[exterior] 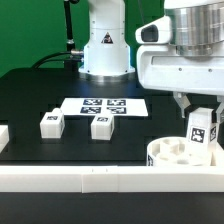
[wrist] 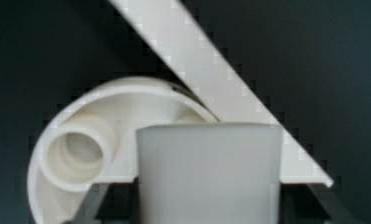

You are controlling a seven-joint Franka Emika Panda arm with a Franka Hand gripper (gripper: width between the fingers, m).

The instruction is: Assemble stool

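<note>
The round white seat [exterior: 178,155] lies on the black table at the exterior view's right, against the white front rail, its sockets facing up. My gripper [exterior: 202,125] is shut on a white tagged leg [exterior: 201,131] and holds it upright over the seat's right side, its lower end at a socket. In the wrist view the leg [wrist: 208,170] fills the space between my dark fingers [wrist: 120,200], with the seat [wrist: 97,140] and one round socket behind it. Two more legs [exterior: 51,123] [exterior: 102,124] lie on the table at the exterior view's left and middle.
The marker board [exterior: 105,106] lies flat behind the two loose legs. A long white border rail [exterior: 90,180] runs along the table's front edge and another, on the right side, shows diagonally in the wrist view [wrist: 200,70]. The robot base [exterior: 104,45] stands at the back.
</note>
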